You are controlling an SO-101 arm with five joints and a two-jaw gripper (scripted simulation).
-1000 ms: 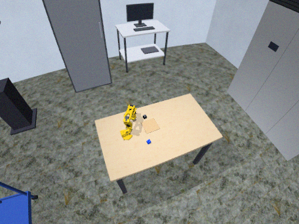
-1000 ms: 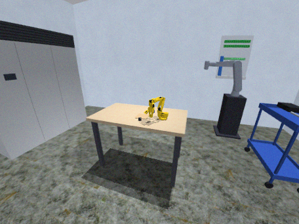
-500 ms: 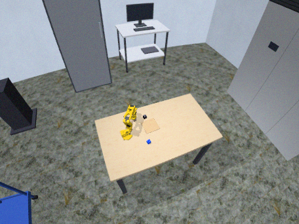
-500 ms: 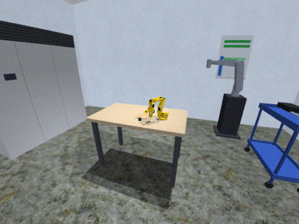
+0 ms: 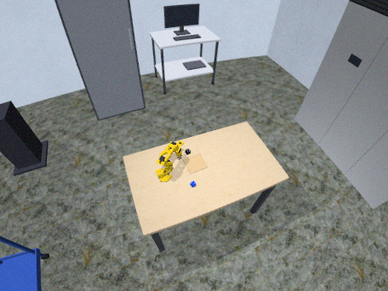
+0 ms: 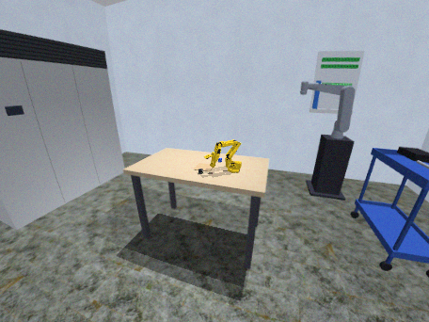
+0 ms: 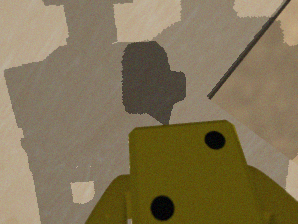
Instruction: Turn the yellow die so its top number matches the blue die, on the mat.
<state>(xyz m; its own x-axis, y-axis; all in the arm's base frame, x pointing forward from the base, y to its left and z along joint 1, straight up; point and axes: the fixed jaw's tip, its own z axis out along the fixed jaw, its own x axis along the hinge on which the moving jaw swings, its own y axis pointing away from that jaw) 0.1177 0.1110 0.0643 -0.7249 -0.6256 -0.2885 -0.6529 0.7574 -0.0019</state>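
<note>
In the wrist view the yellow die (image 7: 187,167) fills the lower middle, held between my fingers; the face toward the camera shows two black pips. My gripper (image 5: 180,148) is shut on it and holds it above the table, just left of the tan mat (image 5: 196,163). The die's dark shadow (image 7: 152,82) falls on the table beside the mat's corner (image 7: 260,95). The blue die (image 5: 192,184) lies on the table in front of the mat, off it; its top number is too small to read. The gripper also shows in the exterior view (image 6: 209,156).
A black die (image 5: 187,151) lies on the table close to the gripper, by the mat's far left corner. The arm's base (image 5: 162,174) stands left of the mat. The table's edges are well away from the mat.
</note>
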